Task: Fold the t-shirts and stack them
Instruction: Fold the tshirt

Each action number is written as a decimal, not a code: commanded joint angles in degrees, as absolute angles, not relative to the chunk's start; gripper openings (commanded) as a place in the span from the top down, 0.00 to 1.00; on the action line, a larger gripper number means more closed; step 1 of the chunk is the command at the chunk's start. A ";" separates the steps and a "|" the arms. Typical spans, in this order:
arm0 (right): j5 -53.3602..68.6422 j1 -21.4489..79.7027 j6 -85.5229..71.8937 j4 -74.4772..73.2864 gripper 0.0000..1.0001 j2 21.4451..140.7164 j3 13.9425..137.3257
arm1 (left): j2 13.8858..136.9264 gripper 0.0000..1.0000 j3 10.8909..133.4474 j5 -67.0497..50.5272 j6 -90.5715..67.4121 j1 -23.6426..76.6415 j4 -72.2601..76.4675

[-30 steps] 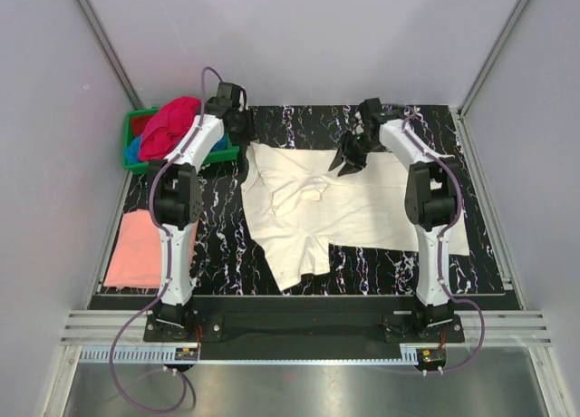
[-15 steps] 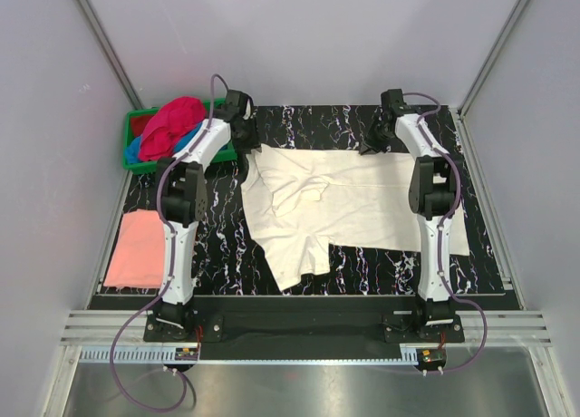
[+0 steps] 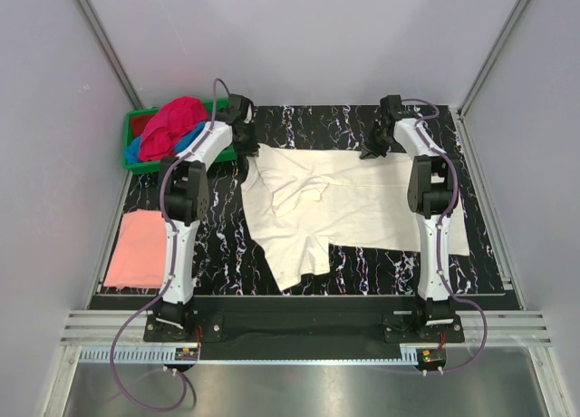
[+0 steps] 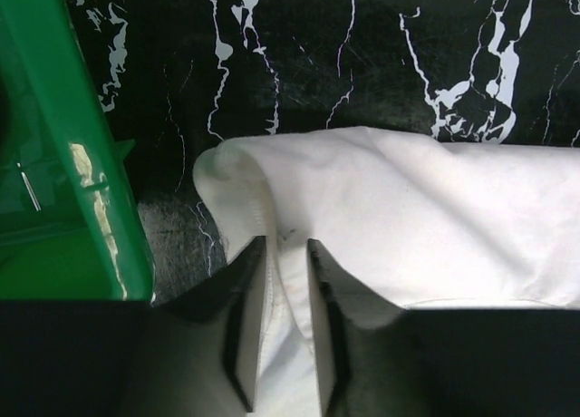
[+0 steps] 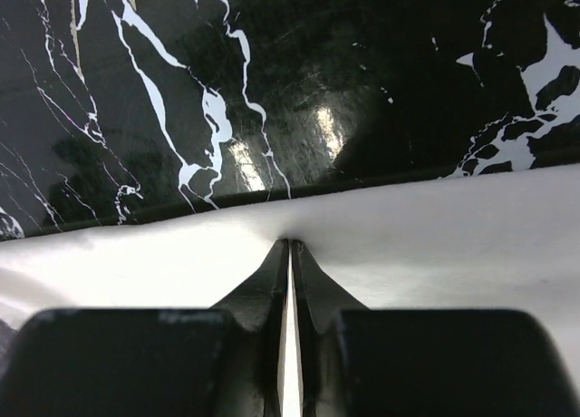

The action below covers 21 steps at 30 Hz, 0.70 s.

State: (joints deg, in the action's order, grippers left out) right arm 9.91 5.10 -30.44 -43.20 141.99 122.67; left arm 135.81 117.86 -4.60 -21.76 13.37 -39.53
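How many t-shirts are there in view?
4: cream one spread in the middle, salmon-pink one at the left edge, magenta-red one and blue one in the green crate; others may hide beneath.

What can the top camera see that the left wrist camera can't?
Only the top camera shows the folded salmon-pink t-shirt at the near left, the magenta-red t-shirt heaped at the far left, and the right claw pinching the far edge of the cream t-shirt. Only the left wrist camera shows, close up, the left claw closing on that shirt's stitched hem at a corner. Both show the cream t-shirt, the green crate and the black marbled table.
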 commanded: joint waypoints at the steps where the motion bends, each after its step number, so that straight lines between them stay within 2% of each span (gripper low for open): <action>1: 8.61 3.87 -31.37 -41.92 0.90 143.52 124.01 | 137.28 0.82 119.97 -3.16 -20.66 13.36 -36.83; 3: 8.96 3.52 -31.46 -42.10 0.90 143.96 124.10 | 137.98 0.90 121.37 -2.90 -19.78 13.27 -37.35; 4: 8.70 3.52 -31.64 -42.27 0.90 144.31 124.19 | 138.08 1.00 121.64 -2.20 -19.51 13.27 -37.88; 12: 7.47 1.59 -32.96 -42.54 0.89 145.02 124.01 | 134.22 1.00 116.72 3.42 -19.25 13.27 -38.41; 17: 8.70 1.14 -31.91 -43.77 0.89 146.42 125.86 | 134.73 1.00 117.76 3.43 -19.77 13.18 -39.46; 20: 8.70 1.14 -30.50 -45.34 0.88 147.13 127.35 | 133.87 0.88 118.91 3.77 -20.12 13.27 -40.52; 21: 8.79 1.23 -29.98 -45.44 0.88 146.87 127.70 | 133.34 0.80 118.92 4.04 -20.39 13.18 -40.17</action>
State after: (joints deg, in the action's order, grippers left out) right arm 11.79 2.00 -32.80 -43.35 144.49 126.02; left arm 137.73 117.54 0.36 -20.36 13.63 -39.44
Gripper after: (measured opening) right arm 0.115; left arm 0.148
